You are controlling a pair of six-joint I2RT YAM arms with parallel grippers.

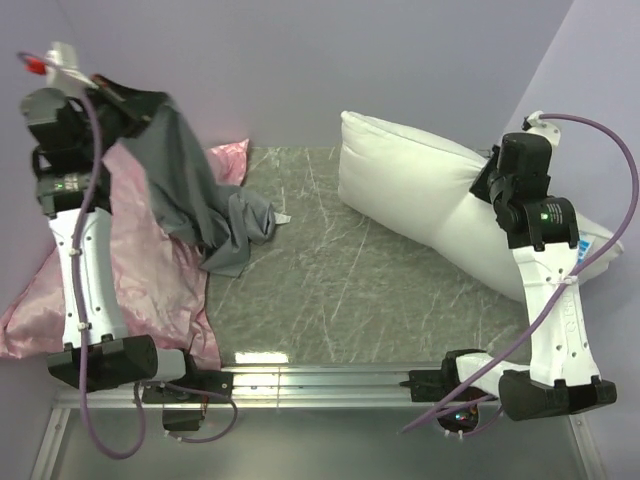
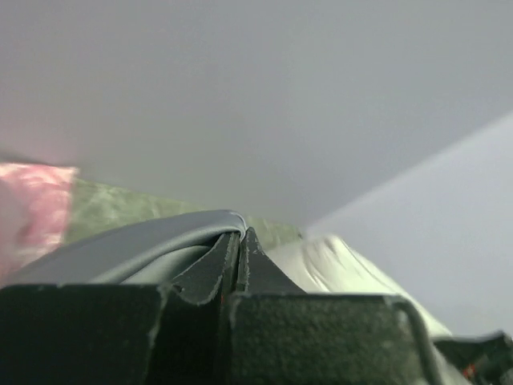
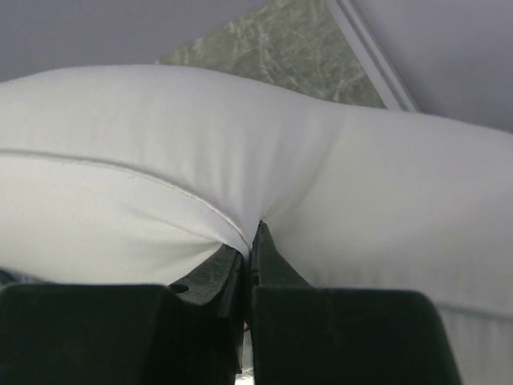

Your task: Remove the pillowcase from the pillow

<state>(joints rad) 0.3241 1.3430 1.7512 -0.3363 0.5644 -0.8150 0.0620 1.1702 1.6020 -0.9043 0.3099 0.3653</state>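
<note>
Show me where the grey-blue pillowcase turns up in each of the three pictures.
Top external: the pillowcase hangs at upper left from the left tool, draping down over pink fabric.
Left wrist: bottom centre, pinched in the closed tool.
Right wrist: not in it; only the pillow fills that view.
Shared landmark: the marbled green table.

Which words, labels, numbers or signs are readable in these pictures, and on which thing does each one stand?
No text can be read in any view.
Blue tag on the pillow: too small to read.
White tag on the pillowcase: too small to read; no print shows.
</note>
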